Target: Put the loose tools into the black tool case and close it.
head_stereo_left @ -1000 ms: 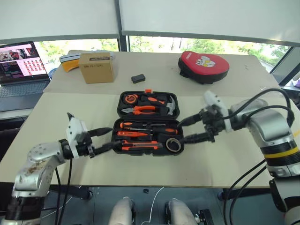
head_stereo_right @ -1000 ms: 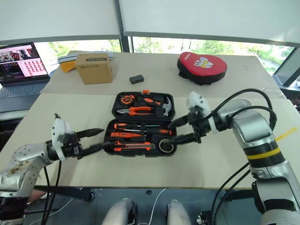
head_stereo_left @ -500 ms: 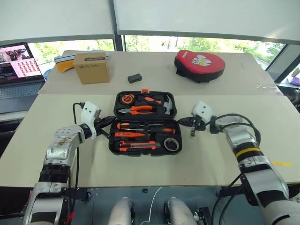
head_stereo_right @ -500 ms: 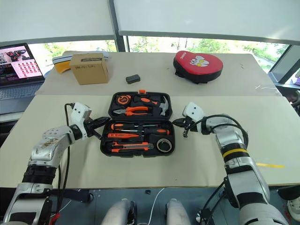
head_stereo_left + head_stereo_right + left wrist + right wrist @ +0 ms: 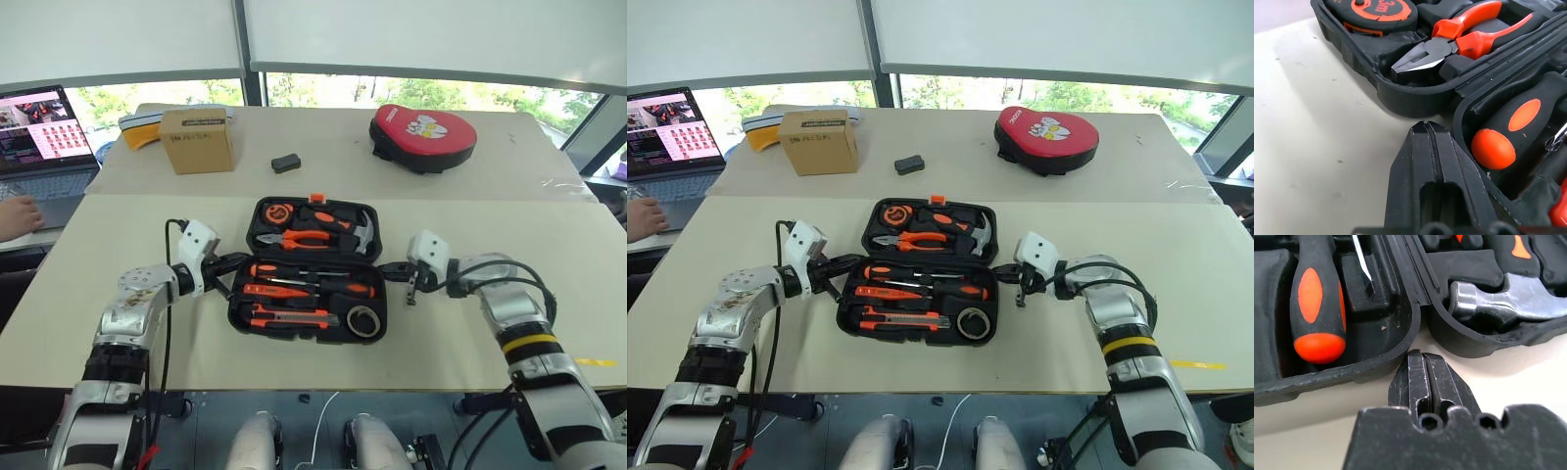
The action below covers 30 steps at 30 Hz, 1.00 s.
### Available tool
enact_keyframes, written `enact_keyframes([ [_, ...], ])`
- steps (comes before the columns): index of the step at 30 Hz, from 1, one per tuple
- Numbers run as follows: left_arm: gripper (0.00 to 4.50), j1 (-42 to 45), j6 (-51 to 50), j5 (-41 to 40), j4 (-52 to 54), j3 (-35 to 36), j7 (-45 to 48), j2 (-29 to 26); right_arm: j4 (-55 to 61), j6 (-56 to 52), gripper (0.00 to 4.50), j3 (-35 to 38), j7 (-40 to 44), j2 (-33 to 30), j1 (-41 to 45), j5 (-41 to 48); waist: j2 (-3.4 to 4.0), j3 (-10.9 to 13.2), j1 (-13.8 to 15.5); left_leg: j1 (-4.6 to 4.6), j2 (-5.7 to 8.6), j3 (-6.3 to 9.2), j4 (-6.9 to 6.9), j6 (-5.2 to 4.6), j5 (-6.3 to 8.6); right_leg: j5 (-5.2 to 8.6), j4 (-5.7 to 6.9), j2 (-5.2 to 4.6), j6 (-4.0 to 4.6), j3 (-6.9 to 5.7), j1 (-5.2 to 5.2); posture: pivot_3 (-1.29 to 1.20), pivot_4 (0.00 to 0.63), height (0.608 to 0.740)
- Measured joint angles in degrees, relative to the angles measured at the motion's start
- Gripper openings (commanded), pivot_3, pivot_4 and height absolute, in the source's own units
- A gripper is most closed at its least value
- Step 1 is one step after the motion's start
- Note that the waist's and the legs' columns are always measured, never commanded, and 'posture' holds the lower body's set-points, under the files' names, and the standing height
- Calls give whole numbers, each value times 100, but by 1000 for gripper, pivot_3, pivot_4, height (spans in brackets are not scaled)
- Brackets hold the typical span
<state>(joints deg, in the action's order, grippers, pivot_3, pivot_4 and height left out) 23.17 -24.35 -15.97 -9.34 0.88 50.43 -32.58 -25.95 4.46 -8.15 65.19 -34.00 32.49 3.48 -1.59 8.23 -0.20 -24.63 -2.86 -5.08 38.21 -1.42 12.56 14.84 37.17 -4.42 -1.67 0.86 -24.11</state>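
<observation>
The black tool case (image 5: 306, 334) lies open mid-table, both halves flat. Its near half holds two black-and-orange screwdrivers (image 5: 345, 289), an orange tester screwdriver (image 5: 265, 291), a utility knife (image 5: 294, 316) and a dark tape roll (image 5: 363, 320). The far half carries pliers (image 5: 306, 237), a hammer (image 5: 361, 233) and a tape measure (image 5: 271, 210). My left gripper (image 5: 233, 264) is shut and empty, its tip (image 5: 1429, 128) low at the case's left side by the hinge. On the opposite side my right gripper (image 5: 394, 272) is shut and empty, its tip (image 5: 1422, 355) at the rim where the halves meet.
At the back of the table stand a cardboard box (image 5: 198, 140), a small black block (image 5: 286, 163) and a red padded pouch (image 5: 423, 137). A laptop (image 5: 39, 127) sits far left, with a person's hand (image 5: 15, 215) beside it.
Both grippers were open and raised beside the case earlier on. They have shut and sunk to table level against the case's two sides. The tools have slid a little towards the front with the case.
</observation>
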Motion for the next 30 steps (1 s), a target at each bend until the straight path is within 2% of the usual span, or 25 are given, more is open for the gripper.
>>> enact_keyframes([
  [4, 0, -397, -431, -147, 765, -13, 27, -59, 367, -265, 34, 23, 30, -177, -209, 21, 0, 0, 18, 2, 0, 7, 0, -2, 1, 0, 1, 0, 0, 2, 2, 0, 150, 740],
  [9, 0, -539, -509, -255, 974, 37, 24, -81, 672, -753, 34, 139, 76, -261, -389, 258, 0, 0, 25, 3, 1, 6, 1, -1, 1, 0, 3, 1, 0, 2, 0, 0, 150, 740],
  [10, 0, -533, -540, -329, 973, 89, 18, -81, 743, -954, 298, 147, 98, -311, -396, 312, 0, 0, 25, 3, 1, 9, 2, -2, 1, 0, 3, 1, 0, 2, 1, 0, 150, 740],
  [12, 516, -482, -709, -469, 958, 262, 5, -111, 853, -1429, 763, 277, 95, -384, -393, 510, 0, 0, 24, 3, 0, 16, 3, -2, 1, 0, 4, 1, 0, 2, 1, 0, 150, 740],
  [13, 686, -441, -813, -492, 959, 301, -17, -192, 898, -1613, 1141, 343, 102, -430, -392, 612, -1, 0, 24, 4, 0, 18, 4, -2, 1, 0, 5, 2, 0, 1, 2, 0, 150, 740],
  [16, 1886, -235, -1715, -671, 978, 487, -92, -700, 1291, -2591, 2218, 619, 154, -651, -352, 1095, 0, 0, 19, 3, -1, 26, 4, -2, 1, 0, 7, 3, 0, 1, 1, 0, 150, 740],
  [19, 3071, 121, -2632, -1076, 1077, 719, -65, -1033, 1802, -4779, 3337, 867, -167, -890, 47, 1722, -1, 1, 10, 4, 0, 33, 6, -2, 1, 0, 12, 2, 0, 2, -1, 0, 150, 740],
  [23, 4484, 781, -3645, -1244, 933, 725, -406, -1037, 2074, -6429, 4500, 673, -432, -1152, 767, 1899, -1, 1, 22, 5, 3, 33, 9, -2, 1, 0, 14, 5, 0, 0, 2, 0, 150, 740],
  [26, 4484, 1408, -4516, -1334, 489, 859, -951, -582, 1798, -7330, 4500, 259, -692, -1086, 1375, 1884, -3, 2, 34, -1, 7, 32, 19, -3, 1, 0, 14, 5, 0, -1, 2, 0, 150, 740],
  [30, 4484, 1741, -4708, -1247, 165, 522, -1284, -285, 1116, -7543, 4500, -193, -1143, -657, 1970, 1638, -5, 2, 14, -7, 8, 26, 19, -3, 1, 0, 17, 5, 0, 2, -7, 0, 150, 740],
])
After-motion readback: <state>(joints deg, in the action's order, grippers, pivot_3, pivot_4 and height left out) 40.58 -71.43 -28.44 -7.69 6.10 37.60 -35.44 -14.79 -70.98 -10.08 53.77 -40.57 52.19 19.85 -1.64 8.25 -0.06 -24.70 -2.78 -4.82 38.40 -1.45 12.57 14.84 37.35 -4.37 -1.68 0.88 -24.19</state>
